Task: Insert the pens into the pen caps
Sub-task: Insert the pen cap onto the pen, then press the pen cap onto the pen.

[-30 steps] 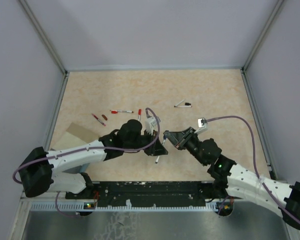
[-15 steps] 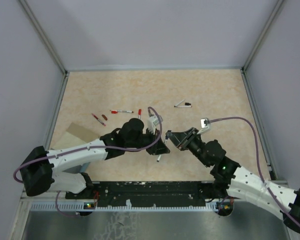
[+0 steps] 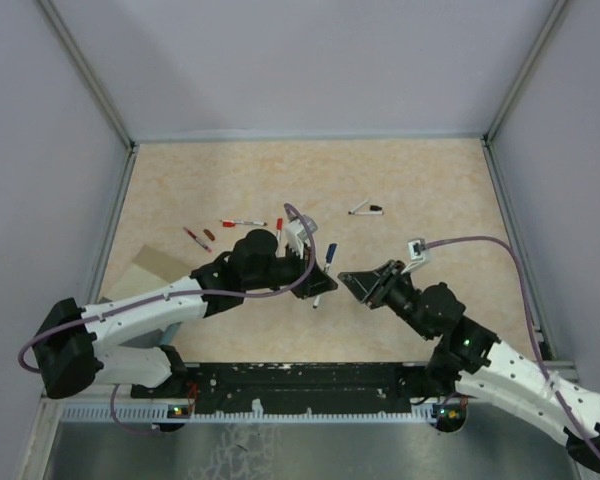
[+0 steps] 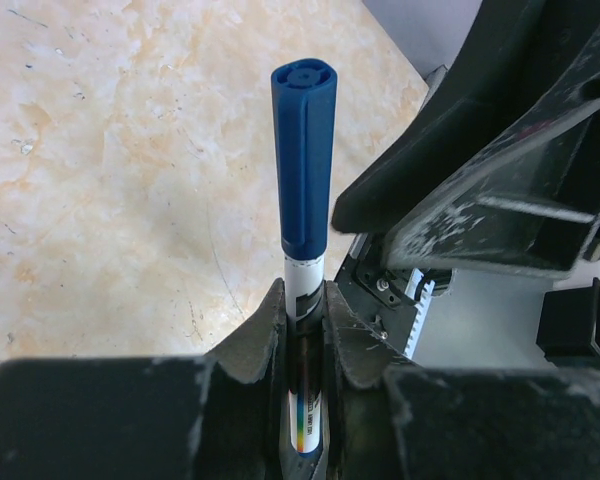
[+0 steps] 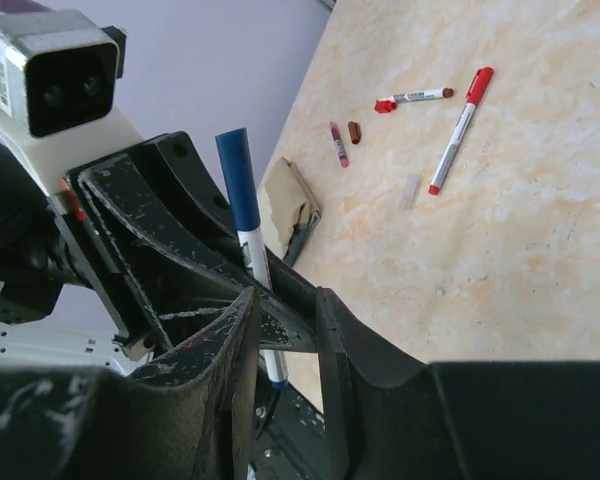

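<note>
my left gripper is pinching the capped pen; my right gripper, parted just beside it, has let go and is clear of it.

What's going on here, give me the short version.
The left gripper is clamped on a white-barrelled marker pen with a dark blue plastic cap seated on its tip. The right gripper sits close by, open and empty. Elsewhere on the beige table, a dark-red-tipped pen lies with a small dark-red cap loose beside it.
</note>
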`<state>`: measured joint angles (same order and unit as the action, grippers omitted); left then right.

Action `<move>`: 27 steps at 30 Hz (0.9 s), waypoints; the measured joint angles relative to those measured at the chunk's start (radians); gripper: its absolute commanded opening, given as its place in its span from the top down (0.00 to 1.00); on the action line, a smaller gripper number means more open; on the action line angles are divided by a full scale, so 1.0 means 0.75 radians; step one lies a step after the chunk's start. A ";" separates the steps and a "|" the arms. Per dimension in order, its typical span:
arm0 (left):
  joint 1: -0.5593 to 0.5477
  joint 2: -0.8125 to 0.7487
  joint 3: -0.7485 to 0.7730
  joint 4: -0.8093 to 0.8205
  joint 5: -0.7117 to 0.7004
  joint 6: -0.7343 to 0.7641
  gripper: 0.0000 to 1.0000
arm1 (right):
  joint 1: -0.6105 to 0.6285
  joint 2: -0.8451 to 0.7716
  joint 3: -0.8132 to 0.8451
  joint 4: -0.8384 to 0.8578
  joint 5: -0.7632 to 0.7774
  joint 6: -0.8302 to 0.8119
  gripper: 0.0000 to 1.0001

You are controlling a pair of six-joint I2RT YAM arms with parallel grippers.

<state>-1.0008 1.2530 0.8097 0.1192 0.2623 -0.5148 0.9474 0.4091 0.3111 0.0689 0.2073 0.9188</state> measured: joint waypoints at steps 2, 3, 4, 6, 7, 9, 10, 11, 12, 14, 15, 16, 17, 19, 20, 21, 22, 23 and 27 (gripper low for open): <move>0.001 -0.008 0.000 -0.004 0.001 0.006 1.00 | 0.000 -0.020 0.042 -0.054 0.016 -0.027 0.70; 0.000 -0.011 0.000 -0.006 0.002 0.009 1.00 | 0.000 -0.026 0.064 -0.074 0.022 -0.042 0.70; 0.000 -0.014 -0.001 -0.009 0.006 0.012 1.00 | 0.000 -0.032 0.087 -0.090 0.027 -0.059 0.70; 0.000 -0.016 -0.001 -0.009 0.018 0.020 1.00 | 0.000 -0.034 0.132 -0.111 0.033 -0.096 0.68; 0.000 -0.016 -0.001 -0.009 0.025 0.021 1.00 | 0.000 -0.032 0.154 -0.118 0.038 -0.111 0.68; 0.000 -0.016 -0.004 -0.009 0.040 0.026 1.00 | 0.001 -0.017 0.212 -0.144 0.052 -0.132 0.67; 0.000 -0.017 -0.006 -0.010 0.050 0.028 1.00 | 0.001 -0.004 0.237 -0.158 0.060 -0.138 0.67; 0.000 -0.017 -0.008 -0.010 0.060 0.030 1.00 | 0.001 0.023 0.273 -0.179 0.071 -0.144 0.67; 0.000 -0.018 -0.010 -0.010 0.069 0.032 1.00 | 0.001 0.062 0.314 -0.196 0.077 -0.148 0.67; 0.000 -0.021 -0.014 -0.010 0.083 0.035 1.00 | 0.002 0.141 0.378 -0.203 0.080 -0.157 0.67; 0.000 -0.025 -0.016 -0.009 0.091 0.036 1.00 | 0.002 0.180 0.402 -0.201 0.078 -0.164 0.67; 0.000 -0.028 -0.019 -0.009 0.097 0.036 1.00 | 0.002 0.206 0.415 -0.199 0.075 -0.168 0.67; 0.000 -0.032 -0.022 -0.009 0.103 0.037 1.00 | 0.002 0.234 0.423 -0.194 0.073 -0.172 0.67; 0.000 -0.038 -0.026 -0.009 0.112 0.037 1.00 | 0.002 0.274 0.432 -0.195 0.070 -0.177 0.67; 0.000 -0.041 -0.027 -0.009 0.117 0.037 1.00 | 0.002 0.293 0.437 -0.194 0.070 -0.179 0.67; 0.000 -0.043 -0.029 -0.009 0.121 0.037 1.00 | 0.002 0.312 0.444 -0.195 0.070 -0.179 0.67; 0.000 -0.045 -0.031 -0.009 0.123 0.036 1.00 | 0.002 0.328 0.446 -0.194 0.070 -0.179 0.67; 0.001 -0.047 -0.034 -0.009 0.126 0.036 1.00 | 0.002 0.339 0.449 -0.197 0.070 -0.179 0.67; 0.000 -0.060 -0.041 -0.008 0.140 0.036 1.00 | 0.002 0.360 0.453 -0.198 0.062 -0.178 0.67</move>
<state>-1.0008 1.2079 0.7788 0.1131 0.3676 -0.4877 0.9489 0.6792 0.6506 -0.0799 0.2535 0.7856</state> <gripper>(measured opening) 0.175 0.332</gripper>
